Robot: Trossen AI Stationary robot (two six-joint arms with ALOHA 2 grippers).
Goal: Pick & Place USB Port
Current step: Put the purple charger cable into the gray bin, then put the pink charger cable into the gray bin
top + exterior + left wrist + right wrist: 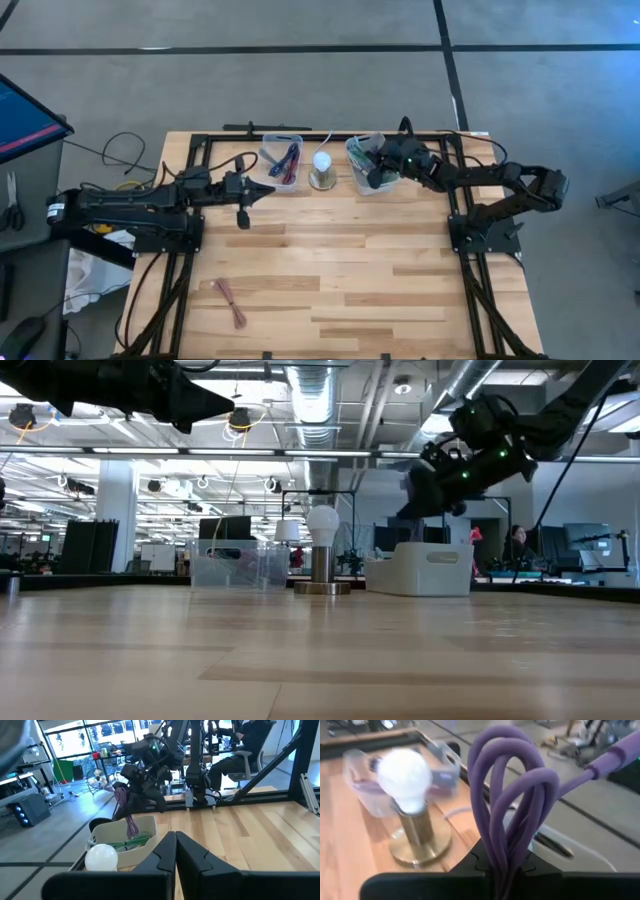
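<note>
Our right gripper (pixel 502 865) has its fingers pinching a bundled purple USB cable (pixel 510 795), gripped low on the coil where the loops gather. It hangs above the white bin (pixel 362 160) at the far edge of the desk (pixel 340 260), just beside the lamp with the white bulb (pixel 322 163). In the left wrist view the cable dangles limply below the right gripper, over the bin's green contents.

We judge the cable light and soft: the loops will sway and can splay or slip apart if only some strands are pinched, so holding across the whole bundle near its tied middle looks safest. The stiff plug end juts off to one side and could snag the bin rim.

Our left gripper (pixel 175 851) waits with fingers pressed together, empty, above the desk near the clear bin (pixel 283 160).
</note>
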